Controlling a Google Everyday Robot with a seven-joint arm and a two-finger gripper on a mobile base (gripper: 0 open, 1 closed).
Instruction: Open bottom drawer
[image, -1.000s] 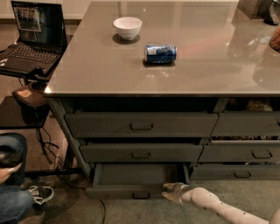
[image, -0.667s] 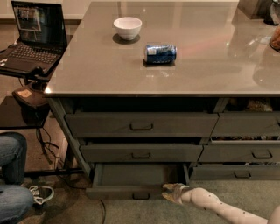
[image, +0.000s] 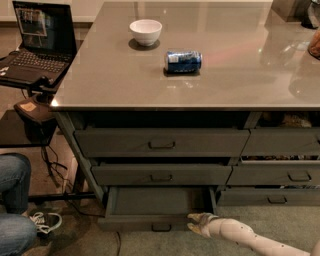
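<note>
The bottom drawer (image: 150, 221) is the lowest of three wide dark grey drawers on the left stack. It stands pulled out, its plain grey inside (image: 155, 201) showing and its small centre pull (image: 161, 228) at the front. My gripper (image: 196, 223) is low near the floor, at the right end of the drawer's front, with my white arm (image: 250, 240) reaching in from the lower right. Its fingers (image: 199, 217) stand slightly apart and hold the drawer's front.
Two taller drawers (image: 160, 142) (image: 161, 175) sit above it, and a neighbouring stack (image: 280, 172) to the right. A white bowl (image: 145, 31) and a blue can (image: 183, 60) lie on the grey counter (image: 100, 80). A laptop (image: 37, 42) and a person's legs (image: 15, 210) are at the left.
The gripper and arm stay at the drawer's right front corner. The person's leg at the left stays in about the same place. The drawer stands out a little farther than before.
</note>
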